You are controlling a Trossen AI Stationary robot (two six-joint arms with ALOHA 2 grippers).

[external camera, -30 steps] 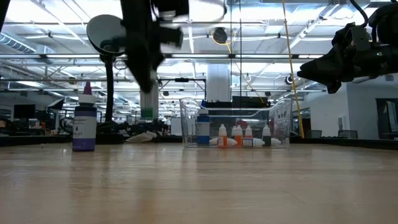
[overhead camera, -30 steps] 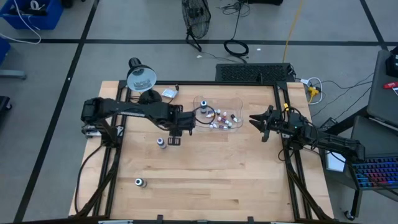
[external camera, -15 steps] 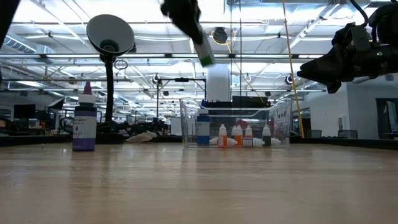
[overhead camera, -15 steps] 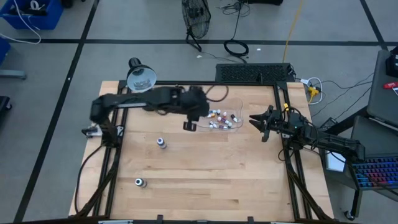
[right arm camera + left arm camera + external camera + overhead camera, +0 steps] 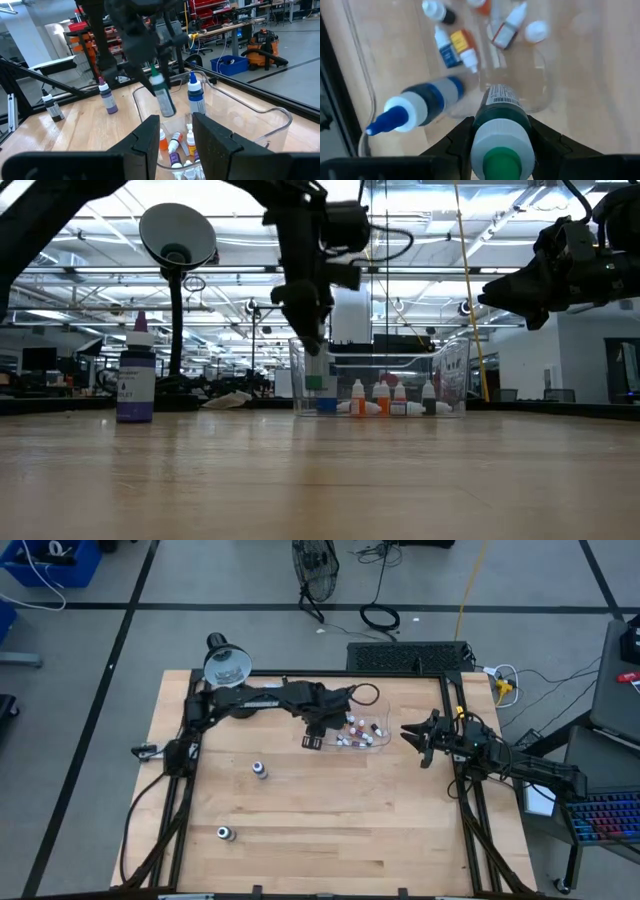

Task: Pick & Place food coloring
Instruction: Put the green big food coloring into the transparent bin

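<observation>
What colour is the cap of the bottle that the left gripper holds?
Green; the bottle shows best in the left wrist view.

Left hand (image 5: 312,345) points down, fingers clamped tight — right hand (image 5: 412,736) hovers apart at the table's edge.

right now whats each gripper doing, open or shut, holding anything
Left gripper: shut on the green-capped bottle, over the clear tray.
Right gripper: empty, fingers apart, waiting at the table's right edge.

wooden table (image 5: 350,810), clear tray (image 5: 383,743), two bottles (image 5: 259,769)
</observation>
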